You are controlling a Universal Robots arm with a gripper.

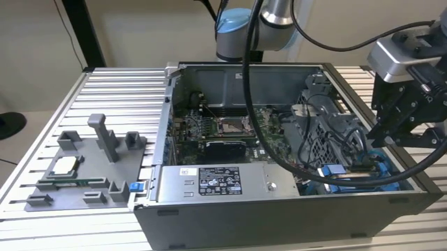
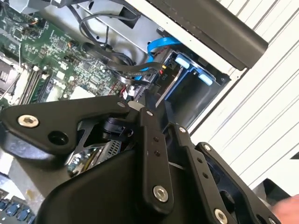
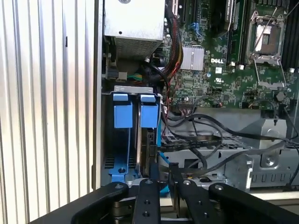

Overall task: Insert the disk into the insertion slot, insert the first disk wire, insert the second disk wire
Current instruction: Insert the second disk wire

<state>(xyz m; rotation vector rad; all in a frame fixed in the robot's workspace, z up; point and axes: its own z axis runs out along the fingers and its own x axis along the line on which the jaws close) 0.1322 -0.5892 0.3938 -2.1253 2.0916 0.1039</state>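
Disk (image 3: 148,140) sits edge-up in the insertion slot (image 3: 122,140), just ahead of the fingers (image 3: 164,184). They are open; whether either wire is plugged, I cannot tell.

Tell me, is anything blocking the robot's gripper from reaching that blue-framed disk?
Nothing visible does. The black gripper hovers clear of the silver-grey disk in its blue plastic carrier, on edge in the blue-tabbed metal bay. Black cables run beside it, not between.
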